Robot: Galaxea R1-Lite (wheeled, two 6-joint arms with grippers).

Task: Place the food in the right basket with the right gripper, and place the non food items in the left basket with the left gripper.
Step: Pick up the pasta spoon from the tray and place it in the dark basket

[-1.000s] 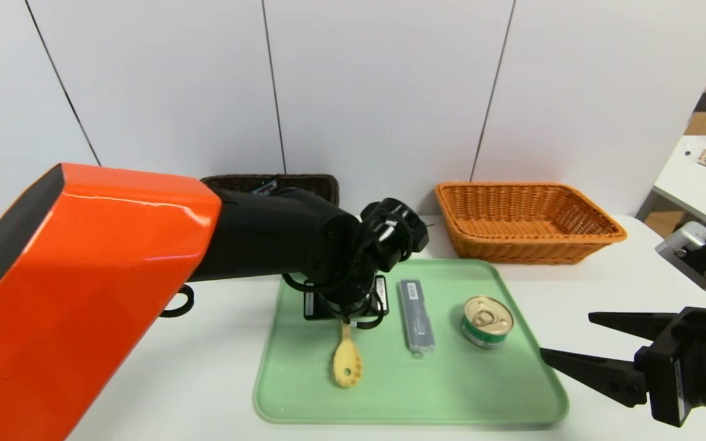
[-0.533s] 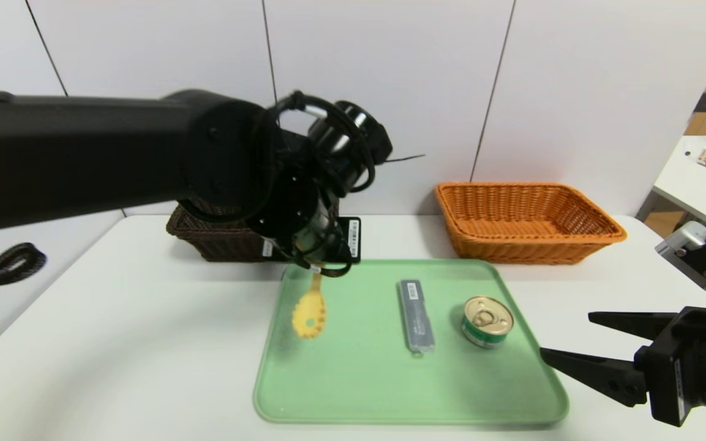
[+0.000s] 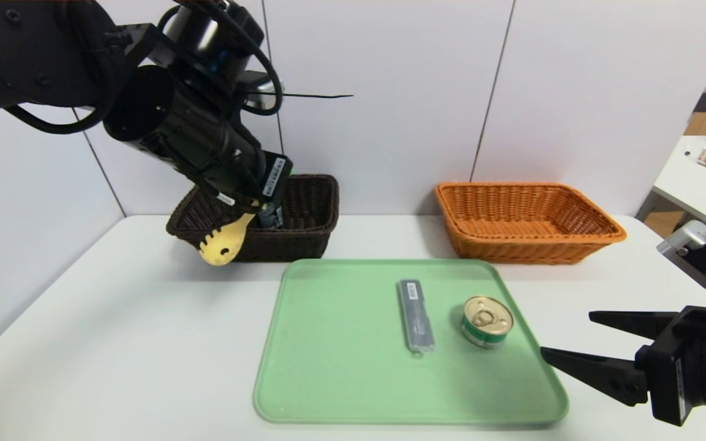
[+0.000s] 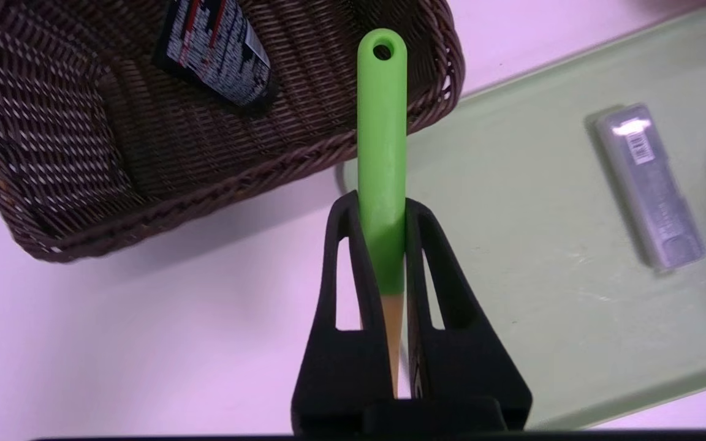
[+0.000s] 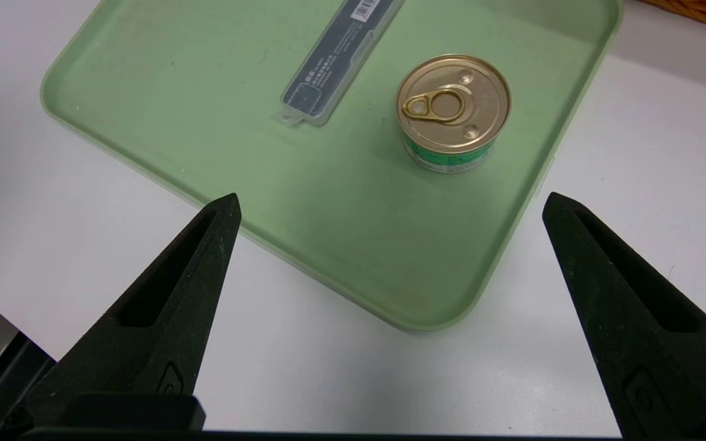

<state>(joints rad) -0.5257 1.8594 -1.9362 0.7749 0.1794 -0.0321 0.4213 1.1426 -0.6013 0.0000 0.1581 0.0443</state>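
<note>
Barcode on grey case (image 5: 342,61), twelve o'clock on green tray (image 5: 353,202); digits, small print illegible.

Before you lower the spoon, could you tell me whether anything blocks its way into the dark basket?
The dark basket's near rim lies beneath the spoon; nothing else visible stands between them.

Green-handled spoon (image 3: 228,239) tilted, handle over dark basket (image 3: 301,245); slim gray case (image 3: 417,315) flat, can (image 3: 486,321) upright on tray (image 3: 341,373).
</note>
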